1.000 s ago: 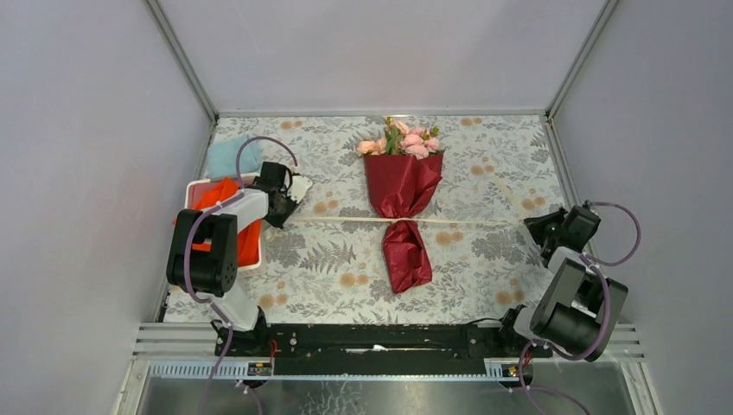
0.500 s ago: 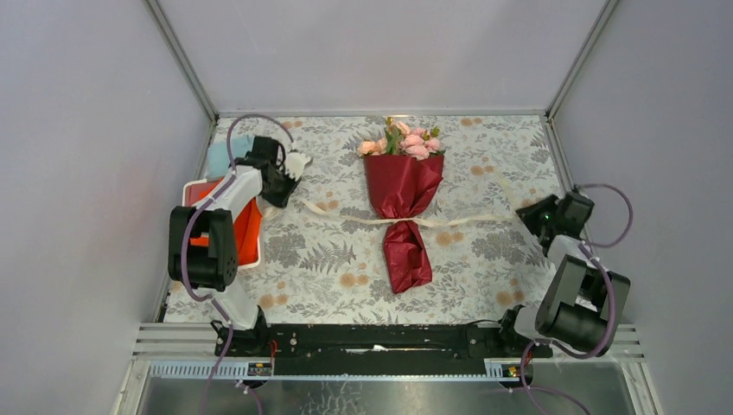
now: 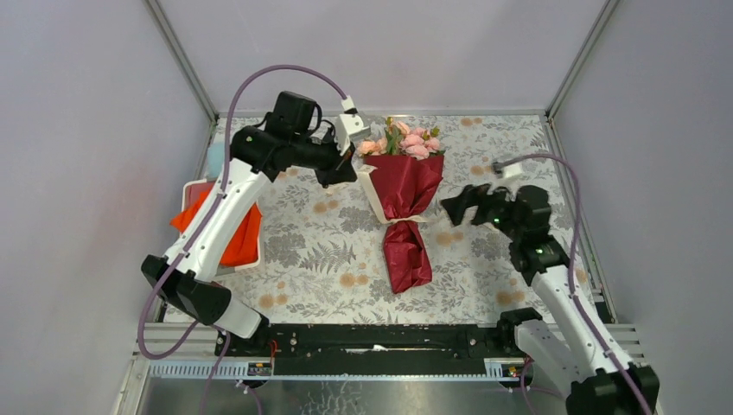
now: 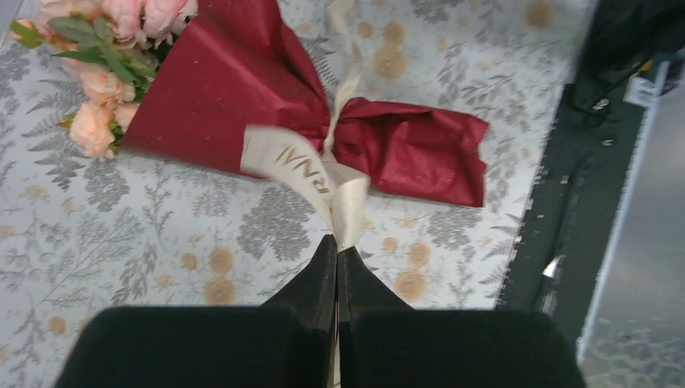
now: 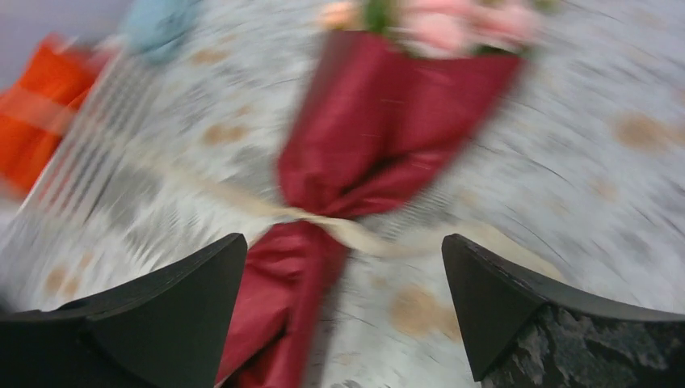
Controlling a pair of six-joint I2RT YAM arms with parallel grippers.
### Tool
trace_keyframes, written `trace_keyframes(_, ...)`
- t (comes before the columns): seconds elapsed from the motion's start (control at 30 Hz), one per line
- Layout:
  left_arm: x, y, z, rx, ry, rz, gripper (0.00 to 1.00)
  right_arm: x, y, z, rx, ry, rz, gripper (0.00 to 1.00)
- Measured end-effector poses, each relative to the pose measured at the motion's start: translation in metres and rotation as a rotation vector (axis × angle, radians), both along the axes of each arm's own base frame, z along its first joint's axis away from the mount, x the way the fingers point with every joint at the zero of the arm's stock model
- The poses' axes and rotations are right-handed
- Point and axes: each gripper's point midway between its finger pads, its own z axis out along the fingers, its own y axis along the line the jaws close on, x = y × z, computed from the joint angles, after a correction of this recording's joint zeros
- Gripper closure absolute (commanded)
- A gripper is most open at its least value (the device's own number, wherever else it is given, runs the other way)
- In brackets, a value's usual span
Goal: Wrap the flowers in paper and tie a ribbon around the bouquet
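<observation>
Orange cloth (image 3: 242, 240), seemingly in tray (image 3: 194, 185)

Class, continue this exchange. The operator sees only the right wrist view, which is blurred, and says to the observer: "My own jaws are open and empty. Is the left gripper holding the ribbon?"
Observer: Yes. In the left wrist view, the left gripper is shut on the ribbon.
Operator: Where does the ribbon run from there?
Observer: Straight to the pinched waist of the bouquet, where it crosses the wrap.
Operator: Where is that gripper over the table?
Observer: From above, it is left of the bouquet's wide end, near the flowers.
</observation>
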Motion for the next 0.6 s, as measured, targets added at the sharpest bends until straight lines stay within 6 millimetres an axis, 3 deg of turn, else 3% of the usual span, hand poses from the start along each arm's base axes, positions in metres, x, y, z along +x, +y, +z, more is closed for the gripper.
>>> trace_keyframes(0.13, -0.020, -0.003, 0.019, -0.055, 0.043, -0.026, 1.00, -0.022, 0.098, 0.017, -0.104, -0.186, 0.449, 0.00)
trace_keyframes(0.23, -0.032, -0.002, 0.026, -0.078, 0.078, -0.026, 1.00, -0.029, 0.155, 0.006, -0.158, -0.265, 0.704, 0.05)
trace_keyframes(0.3, -0.036, -0.002, 0.029, -0.085, 0.091, -0.019, 1.00, -0.025, 0.184, -0.017, -0.193, -0.261, 0.803, 0.08)
trace_keyframes(0.4, -0.039, -0.001, 0.031, -0.093, 0.102, -0.008, 1.00, -0.018, 0.207, -0.053, -0.224, -0.240, 0.861, 0.16)
trace_keyframes(0.5, -0.040, -0.001, 0.031, -0.096, 0.115, 0.000, 1.00, -0.005, 0.216, -0.078, -0.243, -0.215, 0.847, 0.26)
trace_keyframes(0.6, -0.041, 0.000, 0.029, -0.094, 0.128, 0.004, 1.00, 0.008, 0.217, -0.076, -0.241, -0.240, 0.792, 0.39)
